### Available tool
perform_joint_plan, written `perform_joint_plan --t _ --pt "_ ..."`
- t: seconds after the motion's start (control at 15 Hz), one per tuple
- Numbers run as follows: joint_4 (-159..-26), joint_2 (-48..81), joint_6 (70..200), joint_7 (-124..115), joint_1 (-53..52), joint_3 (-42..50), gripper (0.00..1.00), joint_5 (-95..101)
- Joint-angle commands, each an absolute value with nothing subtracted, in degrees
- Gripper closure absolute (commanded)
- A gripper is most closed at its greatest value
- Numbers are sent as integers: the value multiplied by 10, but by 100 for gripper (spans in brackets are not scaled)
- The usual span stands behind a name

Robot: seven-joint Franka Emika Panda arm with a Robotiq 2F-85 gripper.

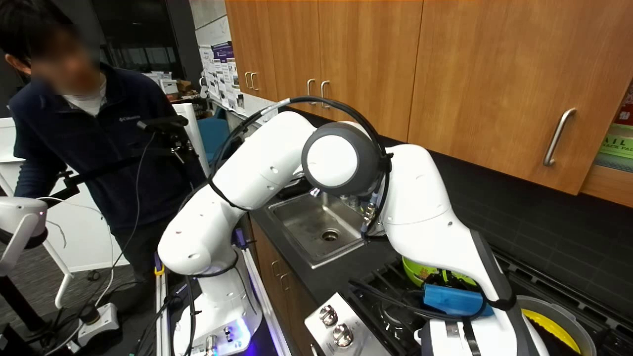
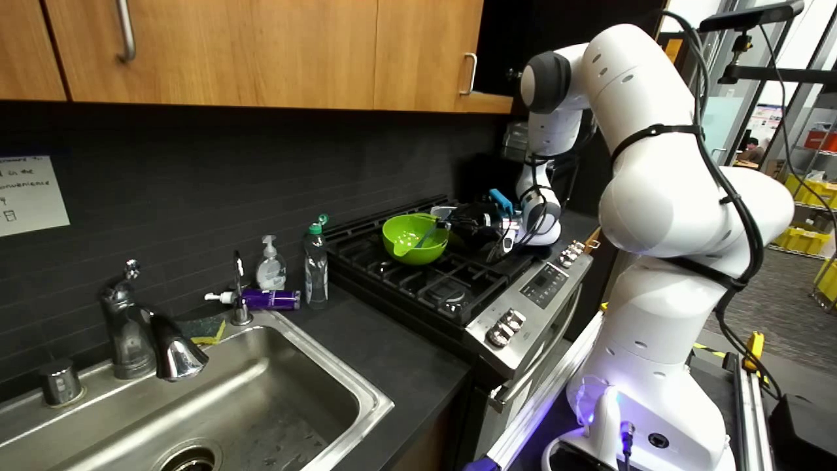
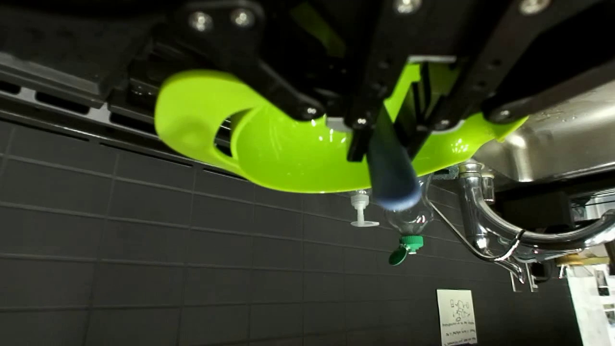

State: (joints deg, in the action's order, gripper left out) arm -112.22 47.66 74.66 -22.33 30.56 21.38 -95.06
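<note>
Blue utensil (image 3: pixel 391 180) held at a green bowl (image 3: pixel 293 163)

Slim and dull blue, its paler rounded end blurred in the wrist view, it is pinched by the tool (image 3: pixel 386 146). It slants over the mouth of the glossy, spouted bowl on the stove (image 2: pixel 484 278).

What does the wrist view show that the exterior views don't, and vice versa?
Only the wrist view clearly shows the fingers of the gripper, one on each side of the blue-grey utensil. Only the exterior views show the white arm, the stove knobs and, in an exterior view, a person in a navy jacket. All share the green bowl and steel sink.
</note>
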Motion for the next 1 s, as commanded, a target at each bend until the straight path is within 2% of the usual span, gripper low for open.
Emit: perform_joint_plan --t 0.0,0.93 --pt "-1133 463 757 -231 302 221 95 -946" --pt "-1143 461 769 -238 297 233 95 -939"
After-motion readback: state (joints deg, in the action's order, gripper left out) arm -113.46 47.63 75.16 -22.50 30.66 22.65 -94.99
